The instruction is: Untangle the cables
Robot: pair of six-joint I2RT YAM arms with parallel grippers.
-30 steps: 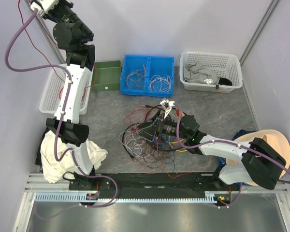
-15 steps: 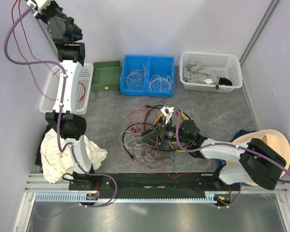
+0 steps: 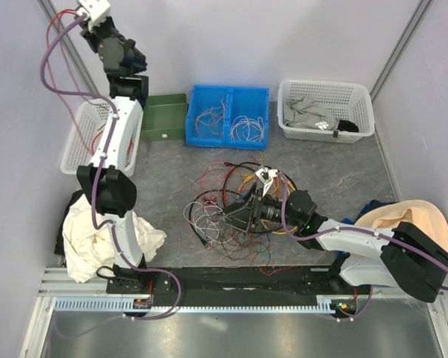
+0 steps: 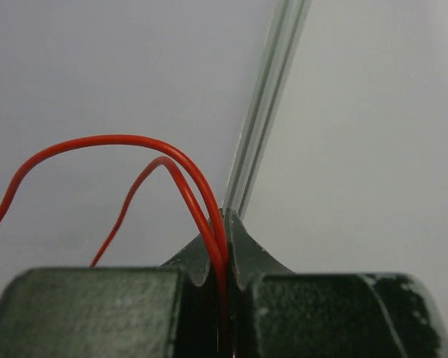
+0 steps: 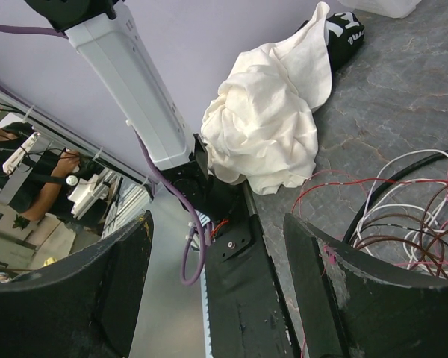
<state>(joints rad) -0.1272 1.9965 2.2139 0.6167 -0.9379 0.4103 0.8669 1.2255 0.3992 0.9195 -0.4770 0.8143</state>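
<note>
Jaws of left gripper (image 4: 225, 227) pinch red cable (image 4: 104, 138); right gripper (image 5: 216, 291) gapes beside cables (image 5: 403, 224).

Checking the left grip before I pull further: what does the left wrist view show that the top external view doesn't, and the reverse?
Left wrist only: the left gripper shut on a doubled loop of thin red wire.

Top external only: the tangled pile of coloured wires on the grey table, the right gripper down in that pile, and the blue plastic bin.

Both: the raised left gripper, the red wire trailing from it, and the metal strip on the wall.
</note>
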